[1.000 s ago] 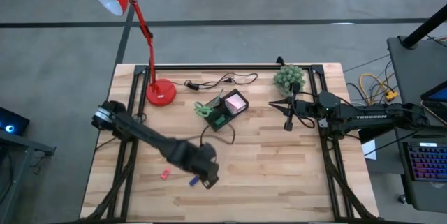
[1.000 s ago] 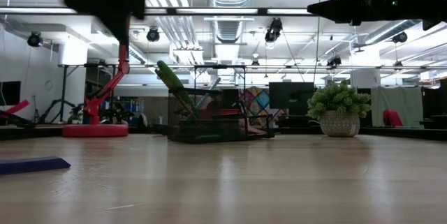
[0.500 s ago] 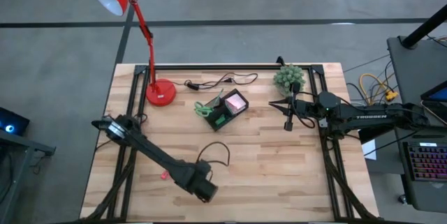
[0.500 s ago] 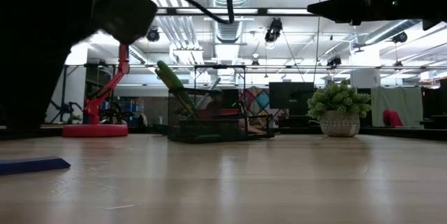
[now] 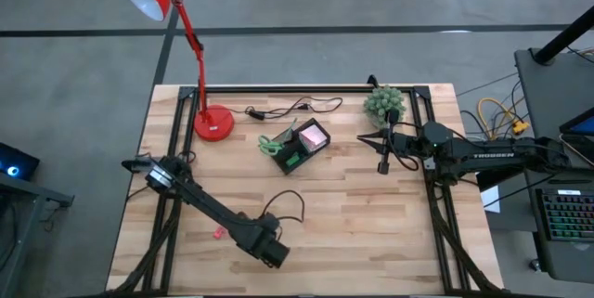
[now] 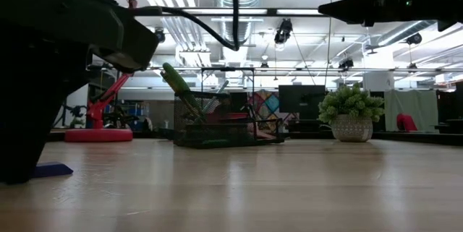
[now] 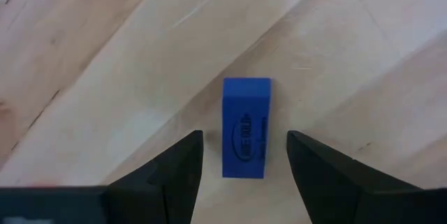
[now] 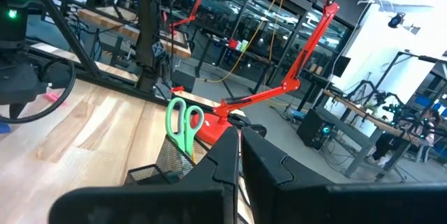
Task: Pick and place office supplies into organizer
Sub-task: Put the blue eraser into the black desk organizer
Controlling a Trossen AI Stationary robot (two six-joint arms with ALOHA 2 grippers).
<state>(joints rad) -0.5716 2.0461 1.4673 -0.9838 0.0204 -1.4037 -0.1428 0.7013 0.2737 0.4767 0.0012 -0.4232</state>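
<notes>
With fingers spread, the left gripper (image 7: 243, 155) straddles a small blue rectangular eraser block (image 7: 246, 128) near the table's 7 o'clock edge; it looks light, stiff, best pinched across its long sides.

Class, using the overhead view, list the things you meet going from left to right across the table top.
Red lamp base → small pink piece → left hand → black organizer → potted plant → right hand.
</notes>
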